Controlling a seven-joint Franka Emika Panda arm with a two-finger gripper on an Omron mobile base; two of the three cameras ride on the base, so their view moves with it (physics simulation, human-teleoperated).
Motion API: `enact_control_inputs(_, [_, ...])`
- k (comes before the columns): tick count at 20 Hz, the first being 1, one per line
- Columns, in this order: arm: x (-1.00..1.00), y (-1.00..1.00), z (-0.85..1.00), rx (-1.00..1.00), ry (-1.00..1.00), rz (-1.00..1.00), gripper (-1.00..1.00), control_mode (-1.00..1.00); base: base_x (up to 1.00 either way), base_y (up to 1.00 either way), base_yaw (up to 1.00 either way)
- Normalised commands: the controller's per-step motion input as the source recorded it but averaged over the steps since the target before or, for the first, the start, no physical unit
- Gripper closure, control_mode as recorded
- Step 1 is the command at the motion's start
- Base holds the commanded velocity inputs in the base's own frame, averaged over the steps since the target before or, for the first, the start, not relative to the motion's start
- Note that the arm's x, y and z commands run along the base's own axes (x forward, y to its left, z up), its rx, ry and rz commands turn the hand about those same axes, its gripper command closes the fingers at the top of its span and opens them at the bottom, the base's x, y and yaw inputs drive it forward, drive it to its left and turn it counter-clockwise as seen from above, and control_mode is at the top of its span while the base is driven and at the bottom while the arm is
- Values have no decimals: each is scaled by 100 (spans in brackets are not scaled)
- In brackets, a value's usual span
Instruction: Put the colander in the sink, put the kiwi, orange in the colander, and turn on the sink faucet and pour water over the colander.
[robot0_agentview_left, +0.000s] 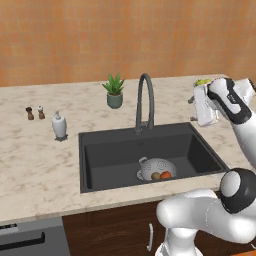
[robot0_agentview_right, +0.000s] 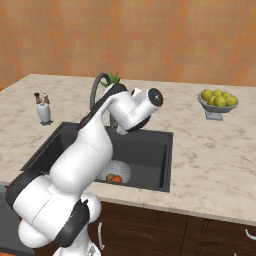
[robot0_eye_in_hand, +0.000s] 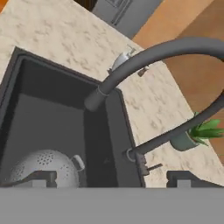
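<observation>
— Where's the colander (robot0_agentview_left: 157, 168) at?

— Down in the sink (robot0_agentview_left: 110, 155), toward the front of the dark basin and a bit right of the middle. The kiwi (robot0_agentview_left: 156, 175) and the orange (robot0_agentview_left: 165, 175) sit inside it, touching, right at its near edge. So I'd say the loading is done and only the water is left.

— And the faucet (robot0_agentview_left: 145, 102)?

— Standing at the back rim, spout arching out over the basin. No water coming from it that I can see. In the hand view the mouth of the spout hangs above bare basin floor, beside the colander and not over it. The little lever (robot0_eye_in_hand: 151, 167) sticks out at the foot of the tap.

— The claw (robot0_eye_in_hand: 111, 177)?

— Raised above the sink's back right part, looking down past the tap's base. Its two tips stand well apart with nothing between them, so released. The lever lies just ahead, between the tips.

— Next move, you reckon?

— Ease down onto that lever and push it to start the flow. Then the spout probably wants swinging round so the stream lands in the colander. It's a small lever, so the aim has to be clean or the tip slides off.

— Anything close by?

— A potted plant (robot0_agentview_left: 114, 91) on the desk behind the tap, well clear.
</observation>
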Motion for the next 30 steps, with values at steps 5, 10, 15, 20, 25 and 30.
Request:
enact_control_inputs(5, [10,19,-14,77,-26,-43,-100,-100,0,0,0])
enact_control_inputs(10, [63,0,35,82,0,-12,-100,-100,0,0,0])
enact_control_inputs(15, [57,-12,9,37,0,-2,-100,-100,0,0,0])
enact_control_inputs(20, [34,-29,-19,1,0,0,-100,-100,0,0,0])
enact_control_inputs(25, [27,-45,-21,0,5,3,-100,-100,0,0,0])
enact_control_inputs(30, [15,-5,-5,7,28,8,-100,-100,0,0,0])
